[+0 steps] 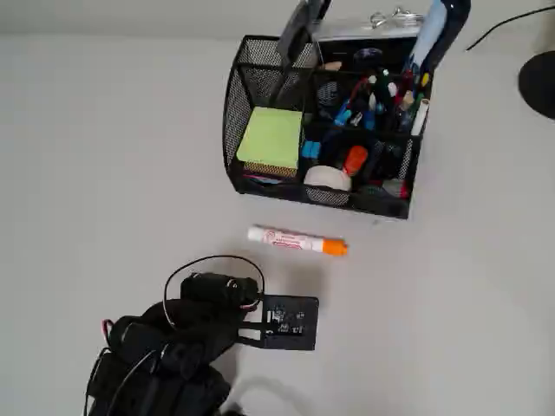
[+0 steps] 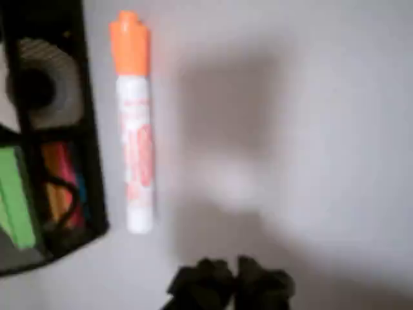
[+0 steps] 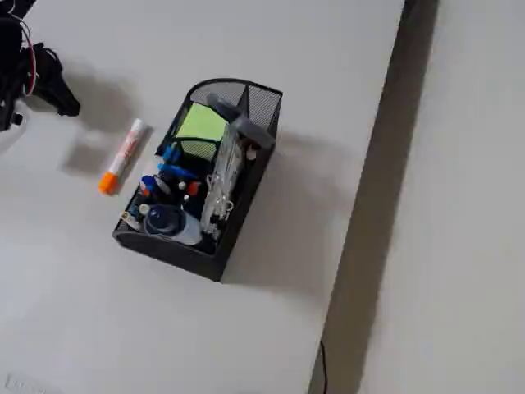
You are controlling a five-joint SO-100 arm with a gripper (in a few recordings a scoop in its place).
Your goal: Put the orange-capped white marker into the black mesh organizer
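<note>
The orange-capped white marker (image 1: 296,241) lies flat on the white table just in front of the black mesh organizer (image 1: 236,104), with its orange cap pointing right in the overhead view. In the wrist view the marker (image 2: 136,148) lies alongside the organizer's wall (image 2: 92,135), cap at the top. My gripper (image 2: 232,284) shows as two dark fingertips pressed together at the bottom edge, shut and holding nothing, a short way from the marker's white end. In the fixed view the gripper (image 3: 64,97) hovers left of the marker (image 3: 123,156).
The organizer (image 3: 246,185) is packed with pens, a green sticky-note pad (image 1: 270,137), a tape roll (image 1: 327,178) and a blue-handled tool (image 1: 434,30). A dark round object (image 1: 539,82) sits at the overhead view's right edge. The table edge (image 3: 373,180) runs down the right.
</note>
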